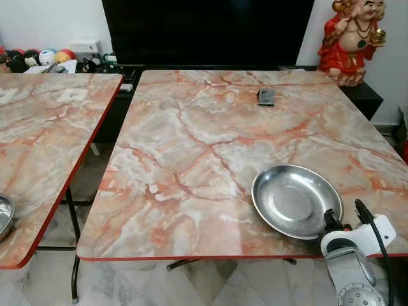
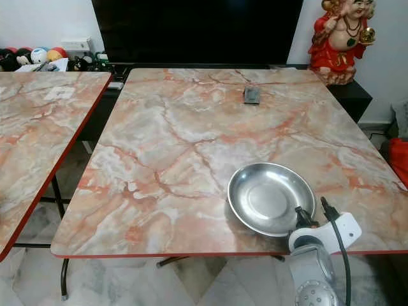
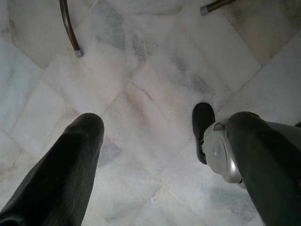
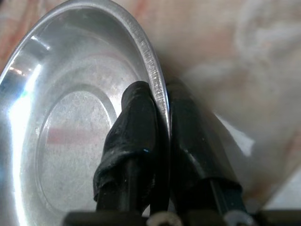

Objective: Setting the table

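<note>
- left eye view: a steel plate [image 1: 296, 199] lies on the marble table [image 1: 191, 146] near its front right edge; the right gripper [image 1: 333, 220] pinches the plate's near rim; a small dark object [image 1: 266, 96] sits far back, a red figurine [image 1: 350, 39] beyond the far right corner, and a second table [image 1: 44, 134] stands to the left
- right eye view: the same scene
- left wrist view: the left gripper [image 3: 155, 136] hangs over the marble floor [image 3: 150, 84], fingers spread
- right wrist view: two black fingers [image 4: 134, 127] pressed on the plate's rim, one inside, one outside
</note>
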You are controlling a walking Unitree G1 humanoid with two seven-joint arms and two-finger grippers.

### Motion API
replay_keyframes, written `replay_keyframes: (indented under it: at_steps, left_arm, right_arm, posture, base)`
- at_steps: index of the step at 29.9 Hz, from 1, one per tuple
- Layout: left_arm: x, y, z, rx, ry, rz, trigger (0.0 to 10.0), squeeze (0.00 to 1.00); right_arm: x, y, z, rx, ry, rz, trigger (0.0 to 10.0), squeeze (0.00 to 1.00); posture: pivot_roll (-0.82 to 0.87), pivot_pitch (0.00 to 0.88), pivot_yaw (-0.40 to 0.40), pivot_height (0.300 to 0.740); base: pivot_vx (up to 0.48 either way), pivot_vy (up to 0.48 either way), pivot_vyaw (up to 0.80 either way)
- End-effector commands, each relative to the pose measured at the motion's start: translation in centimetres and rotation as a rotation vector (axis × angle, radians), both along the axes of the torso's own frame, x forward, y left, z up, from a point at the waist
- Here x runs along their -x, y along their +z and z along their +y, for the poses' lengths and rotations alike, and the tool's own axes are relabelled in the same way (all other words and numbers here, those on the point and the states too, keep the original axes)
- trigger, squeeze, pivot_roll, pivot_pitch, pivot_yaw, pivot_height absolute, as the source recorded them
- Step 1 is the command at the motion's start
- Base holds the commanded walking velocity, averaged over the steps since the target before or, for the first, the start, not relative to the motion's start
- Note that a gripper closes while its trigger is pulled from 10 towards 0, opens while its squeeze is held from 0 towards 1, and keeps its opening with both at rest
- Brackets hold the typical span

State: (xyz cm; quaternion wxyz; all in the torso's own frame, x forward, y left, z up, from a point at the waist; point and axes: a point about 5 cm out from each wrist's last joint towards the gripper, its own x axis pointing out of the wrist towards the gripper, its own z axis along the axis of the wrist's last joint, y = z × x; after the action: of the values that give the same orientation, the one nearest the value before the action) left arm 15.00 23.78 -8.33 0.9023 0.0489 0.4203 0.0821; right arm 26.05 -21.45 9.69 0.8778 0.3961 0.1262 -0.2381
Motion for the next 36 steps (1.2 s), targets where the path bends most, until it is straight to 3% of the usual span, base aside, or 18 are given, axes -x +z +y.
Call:
replay_keyframes:
  at_steps: [1, 15, 16, 34, 35, 36]
  left_arm:
    - [0.8, -0.4, 0.0, -0.005, -0.018, 0.037, 10.0, 0.00]
    - [0.8, -0.5, -0.3, -0.003, -0.028, 0.044, 10.0, 0.00]
    - [0.9, -0.5, -0.3, -0.002, -0.027, 0.045, 10.0, 0.00]
    - [0.9, -0.6, -0.5, 0.003, -0.037, 0.053, 10.0, 0.00]
    - [0.8, -0.6, -0.6, 0.003, -0.038, 0.055, 10.0, 0.00]
    - [0.8, -0.6, -0.6, 0.003, -0.038, 0.055, 10.0, 0.00]
  right_arm:
    - [0.3, 0.6, 0.4, -0.007, 0.009, -0.018, 10.0, 0.00]
    - [0.8, 0.3, 0.6, -0.028, 0.027, 0.008, 10.0, 0.00]
    - [0.9, 0.3, 0.6, -0.025, 0.027, 0.013, 10.0, 0.14]
    - [1.5, 0.0, 0.6, 0.004, 0.049, 0.064, 10.0, 0.16]
    - [1.5, 0.1, 0.6, 0.010, 0.055, 0.067, 10.0, 0.35]
    - [1.5, 0.1, 0.6, 0.010, 0.055, 0.067, 10.0, 0.35]
  posture:
    - [-0.04, 0.105, -0.023, 0.740]
    - [-0.04, 0.111, -0.031, 0.740]
    - [-0.04, 0.111, -0.031, 0.740]
    - [-0.04, 0.109, -0.034, 0.740]
    - [-0.05, 0.109, -0.035, 0.740]
    - [-0.05, 0.109, -0.035, 0.740]
  base:
    - [0.000, 0.000, 0.00]
    - [0.000, 0.000, 0.00]
    - [0.000, 0.000, 0.00]
    - [0.000, 0.000, 0.00]
    - [0.000, 0.000, 0.00]
    - [0.000, 0.000, 0.00]
